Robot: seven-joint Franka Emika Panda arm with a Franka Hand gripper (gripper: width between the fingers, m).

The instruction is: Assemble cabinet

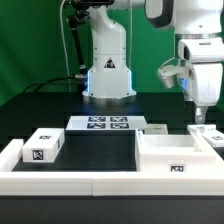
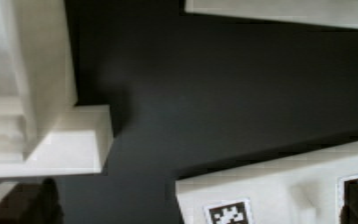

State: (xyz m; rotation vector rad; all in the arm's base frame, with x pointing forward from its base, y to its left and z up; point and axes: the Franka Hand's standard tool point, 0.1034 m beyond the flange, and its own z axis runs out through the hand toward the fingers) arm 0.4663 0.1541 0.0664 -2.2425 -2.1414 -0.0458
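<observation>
Exterior view, holdings at this moment:

1. Bench [image 1: 100, 150]: black top, green backdrop behind. The arm's base [image 1: 105, 65] stands at the middle of the far edge.
2. Border rail [image 1: 100, 185]: low and white, running along the near edge and up the edge on the exterior view's left.
3. Marker board [image 1: 110, 123]: flat, tagged, lying mid-bench in front of the base.
4. Large box body [image 1: 160, 166]: open-topped and white, one tag on its front wall. It sits toward the near corner on the exterior view's right, close behind the rail. Nothing visible is fitted into it.
5. Small box part [image 1: 45, 146]: white and tagged, near the edge on the exterior view's left, well apart from the body.
6. Second small part [image 1: 210, 137]: white and tagged, at the edge on the exterior view's right, just beside the body's far side. Whether the two touch cannot be told.
7. Gripper [image 1: 200, 118]: pointing down, directly above the second small part and close to it. The fingers are spread and not yet on the part.

Wrist view: dark bench top framed by white plastic faces, two of them tagged [image 2: 247, 205]. Which parts these are is unclear, but two dark fingers show at the bottom corners, spread wide apart.

Progress, as a judgement: early. All cabinet pieces lie separate, with none joined. The arm looks set to collect the second small part, and every fitting step remains.
</observation>
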